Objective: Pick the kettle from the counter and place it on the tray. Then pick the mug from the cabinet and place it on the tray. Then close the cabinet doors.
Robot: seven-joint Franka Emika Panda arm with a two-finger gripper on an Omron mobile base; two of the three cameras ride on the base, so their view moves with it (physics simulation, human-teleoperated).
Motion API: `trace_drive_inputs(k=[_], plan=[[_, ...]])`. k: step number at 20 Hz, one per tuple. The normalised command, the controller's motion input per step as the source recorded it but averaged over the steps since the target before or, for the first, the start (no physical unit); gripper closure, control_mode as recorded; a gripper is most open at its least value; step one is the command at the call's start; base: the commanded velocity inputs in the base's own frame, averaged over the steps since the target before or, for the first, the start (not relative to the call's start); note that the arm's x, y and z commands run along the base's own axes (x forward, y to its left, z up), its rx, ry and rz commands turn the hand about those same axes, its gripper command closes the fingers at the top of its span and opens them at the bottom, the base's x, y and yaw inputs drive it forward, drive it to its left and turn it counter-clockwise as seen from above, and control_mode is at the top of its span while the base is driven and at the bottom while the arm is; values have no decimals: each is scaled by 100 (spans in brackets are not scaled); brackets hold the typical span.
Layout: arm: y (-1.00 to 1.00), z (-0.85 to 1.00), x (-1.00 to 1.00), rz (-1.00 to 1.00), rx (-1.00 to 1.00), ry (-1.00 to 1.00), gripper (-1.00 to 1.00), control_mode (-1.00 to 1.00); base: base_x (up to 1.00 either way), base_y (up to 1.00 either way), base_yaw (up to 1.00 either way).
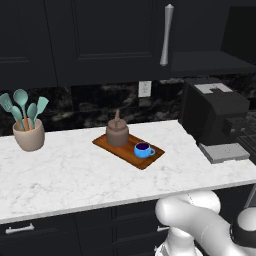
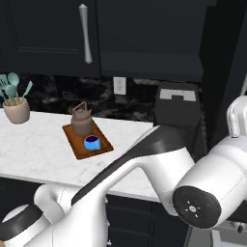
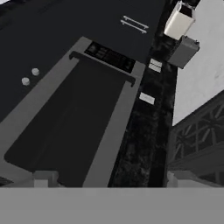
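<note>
Kettle [image 1: 117, 133]: sits upright on the tray [image 1: 111, 145], toward its back end; arched handle up. Also seen in the right base view [image 2: 82, 121].
Mug [image 1: 144, 149]: blue, on the same tray, front end, just beside the kettle but apart from it; dark inside; handle points toward the right in the left base view.
Tray: reddish-brown board, lies angled on the counter [image 1: 75, 175], roughly mid-counter, below the wall outlet [image 1: 144, 88].
Cabinet doors [image 1: 110, 35]: dark panels look flush in the left base view; silver bar handle [image 1: 166, 35] vertical. To its right there is a dark recess with a shelf edge; cannot tell whether a door stands open there.
Gripper: fingertips [image 3: 43, 178] barely poke in at the bottom of the hand view, set wide apart with nothing between them, so released. Hand camera looks at a dark appliance front with a control strip, not at the tray.
Arm: white links folded low in front of the counter in both base views.
Other: beige utensil pot [image 1: 29, 135] with teal utensils at counter's left; black coffee machine [image 1: 215, 112] at right.
</note>
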Motion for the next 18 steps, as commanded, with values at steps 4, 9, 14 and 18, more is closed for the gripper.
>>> trace_drive_inputs(k=[4, 9, 14, 18], plan=[[28, 1, 13, 20, 0, 21, -100, -100, 0, 0, 0], [47, -1, 6, 21, 0, 13, -100, -100, 0, 0, 0], [52, 0, 24, 20, 0, 3, -100, -100, 0, 0, 0], [54, -4, 34, 19, 0, 0, -100, -100, 0, 0, 0]])
